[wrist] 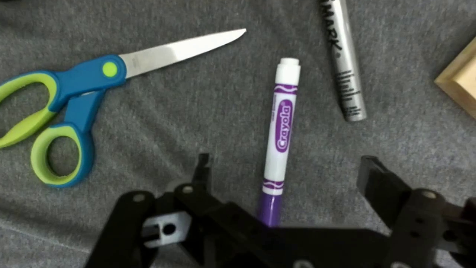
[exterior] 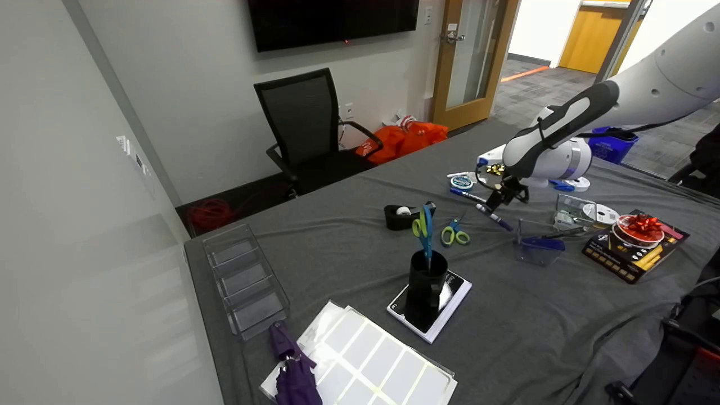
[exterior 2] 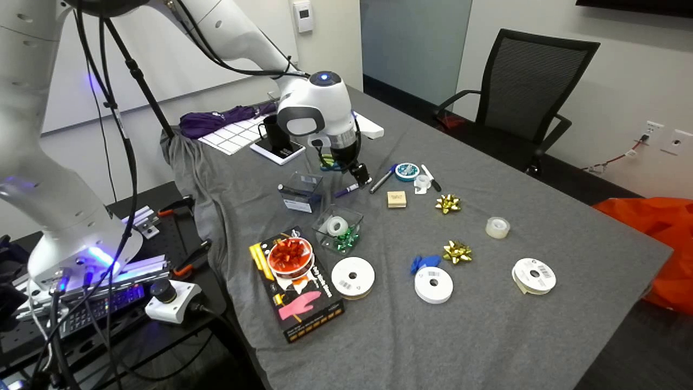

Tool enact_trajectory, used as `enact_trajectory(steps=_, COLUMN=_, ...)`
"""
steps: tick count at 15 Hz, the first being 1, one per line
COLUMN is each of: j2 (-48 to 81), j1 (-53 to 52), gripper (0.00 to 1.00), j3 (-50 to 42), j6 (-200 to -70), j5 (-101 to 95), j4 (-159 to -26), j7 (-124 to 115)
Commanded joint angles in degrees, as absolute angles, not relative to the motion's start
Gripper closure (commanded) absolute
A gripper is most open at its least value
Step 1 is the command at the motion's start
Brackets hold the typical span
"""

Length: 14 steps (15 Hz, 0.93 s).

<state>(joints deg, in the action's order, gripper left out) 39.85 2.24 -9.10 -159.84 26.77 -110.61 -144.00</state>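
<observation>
While my gripper (wrist: 286, 158) hangs low over the grey-covered bench (exterior: 337, 247), its two fingers stand wide apart and hold nothing. Between them, as the wrist view looks down, a purple Crayola marker (wrist: 281, 137) lies flat on the bench, with a gap on either side of it. Its white end points away from me; its purple cap is partly hidden by the gripper. To its left lie blue-and-green scissors (wrist: 97, 74), their tip reaching near that white end. To its right are a silver marker (wrist: 345, 61) with black lettering and, at the edge of view, a pale wooden block (wrist: 461, 78). In an exterior view, a clear plastic bin (exterior 2: 303, 189) stands near the purple cap. A black tape dispenser (exterior: 400, 220) sits near the scissors.
</observation>
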Motion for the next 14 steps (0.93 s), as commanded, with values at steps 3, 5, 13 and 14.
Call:
enact_trajectory(steps=3, j2=39.8, j1=3.4, gripper=0.0, j3=-7.62, j6=-165.04, j5=26.82, j4=-113.17, j7=-143.13)
enact_trajectory(steps=5, j2=40.11, j1=3.39, gripper=0.0, j3=-7.42, j6=-166.01, j5=26.94, j4=-113.38, j7=-143.2)
enact_trajectory(steps=13, j2=42.06, j1=3.29, gripper=0.0, j3=-6.71, j6=-169.44, j5=27.32, j4=-113.14, j7=-143.78)
enact_trajectory(steps=14, j2=42.27, j1=3.33, gripper=0.0, j3=-6.59, j6=-169.56, j5=27.45, j4=-113.14, j7=-143.92)
